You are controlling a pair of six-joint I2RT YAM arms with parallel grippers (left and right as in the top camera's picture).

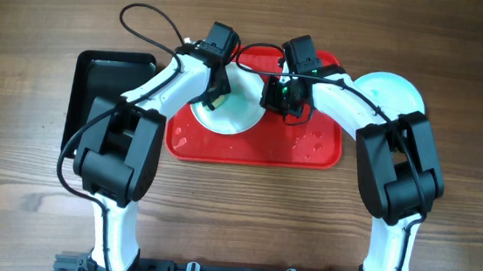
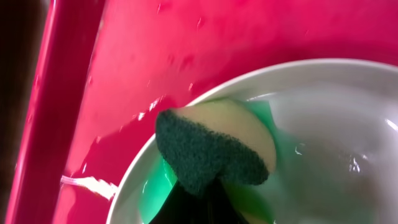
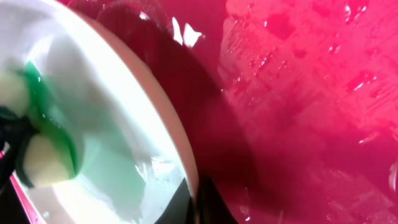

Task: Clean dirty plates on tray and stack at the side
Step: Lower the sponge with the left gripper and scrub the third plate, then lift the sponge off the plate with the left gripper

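We see 2 arms reaching in over the red tray (image 1: 310,152), which sits mid-table (image 1: 27,178). 1 white plate (image 1: 241,120) lies on the tray's left half.

The left claw (image 1: 216,98) is clamped tight on a sponge (image 2: 211,149), dark green scrub side and yellow foam side both showing. In the left wrist view the sponge is pressed onto the plate's inner surface, just inside the rim nearest the tray's edge. Green smear (image 2: 154,186) shows around and under the sponge, thinned and wet, and the rest of the plate looks watery.

The right claw (image 1: 286,104) is at the plate's right rim. In the right wrist view its dark fingers sit on either side of the rim at the bottom of the frame, closed on it. The same view shows the sponge and the green smear at far left across the plate.

The tray's right half is bare and wet, with droplets and streaks.

A turquoise plate (image 1: 395,86) rests on the table just beside the tray's right end, partly hidden by the right arm. We cannot tell whether it is 1 plate or a stack.

A black tray (image 1: 110,80) sits left of the red tray, under the left arm.
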